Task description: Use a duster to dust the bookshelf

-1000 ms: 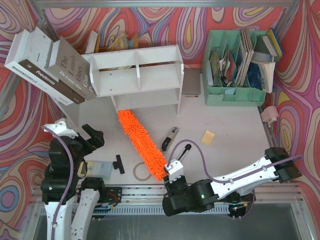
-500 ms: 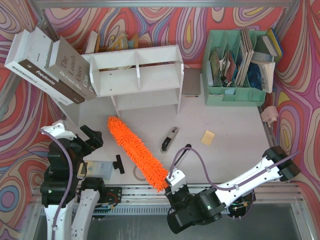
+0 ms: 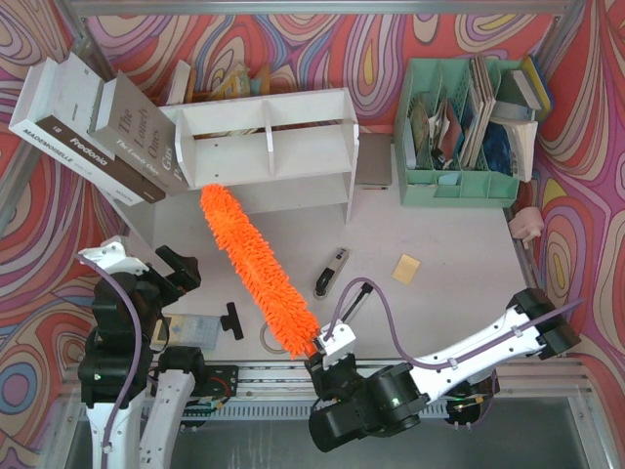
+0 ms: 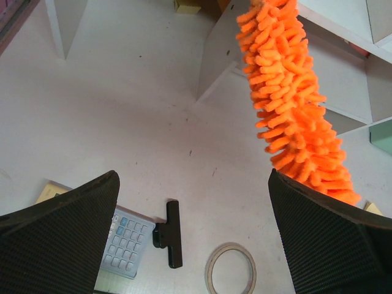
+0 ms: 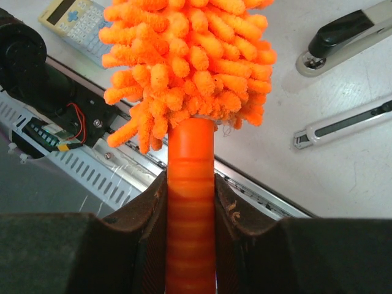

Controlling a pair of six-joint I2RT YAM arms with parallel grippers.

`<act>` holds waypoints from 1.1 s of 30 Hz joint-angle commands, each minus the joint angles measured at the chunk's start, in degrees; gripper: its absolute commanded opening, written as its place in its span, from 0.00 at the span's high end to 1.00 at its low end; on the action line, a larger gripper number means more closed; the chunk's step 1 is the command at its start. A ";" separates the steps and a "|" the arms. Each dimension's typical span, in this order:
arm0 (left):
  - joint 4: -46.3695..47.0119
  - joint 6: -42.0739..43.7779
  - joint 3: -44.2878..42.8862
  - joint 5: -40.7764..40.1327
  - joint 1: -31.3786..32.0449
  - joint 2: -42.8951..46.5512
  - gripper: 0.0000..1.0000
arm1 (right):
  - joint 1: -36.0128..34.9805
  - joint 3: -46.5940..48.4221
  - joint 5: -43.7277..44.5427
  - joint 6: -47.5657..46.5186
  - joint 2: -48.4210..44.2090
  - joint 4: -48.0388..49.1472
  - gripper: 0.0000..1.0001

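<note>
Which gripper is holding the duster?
The right gripper, shut on the orange handle of the duster; the left gripper is open and empty.

White bk point(image 3: 59, 106): "MADEMOISELLE", "fredonia"; brown bk point(image 3: 137, 139): "The Lonely…", rest unclear.

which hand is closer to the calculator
Left. The left hand is open just on the far side of the calculator; the right hand is well off to its right, shut on the duster by its handle.

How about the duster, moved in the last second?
Yes. The duster swung left: its tip went from under the bookshelf to the shelf's lower left corner.
</note>
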State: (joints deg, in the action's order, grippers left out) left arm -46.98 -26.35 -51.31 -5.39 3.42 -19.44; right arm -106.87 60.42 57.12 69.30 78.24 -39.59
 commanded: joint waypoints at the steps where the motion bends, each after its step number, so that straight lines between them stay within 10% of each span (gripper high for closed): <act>1: 0.22 -0.02 0.55 0.05 -0.26 0.64 0.02 | 3.91 0.35 0.61 -4.01 2.01 8.15 1.00; 13: 0.49 0.11 0.60 0.47 -0.26 0.29 0.02 | 14.17 -5.05 -16.39 -7.15 6.53 15.60 1.00; 22: 0.40 0.25 0.53 0.75 -0.26 -0.68 0.02 | 15.73 3.66 -11.88 -13.20 13.43 20.68 1.00; 33: 0.54 0.24 0.62 1.12 -0.26 0.06 0.02 | 15.76 27.62 0.52 6.76 30.54 -2.64 1.00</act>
State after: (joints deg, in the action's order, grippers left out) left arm -46.98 -26.35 -51.31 -5.06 3.42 -19.73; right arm -91.37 82.24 47.31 66.00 105.95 -31.66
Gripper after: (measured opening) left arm 0.984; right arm 0.330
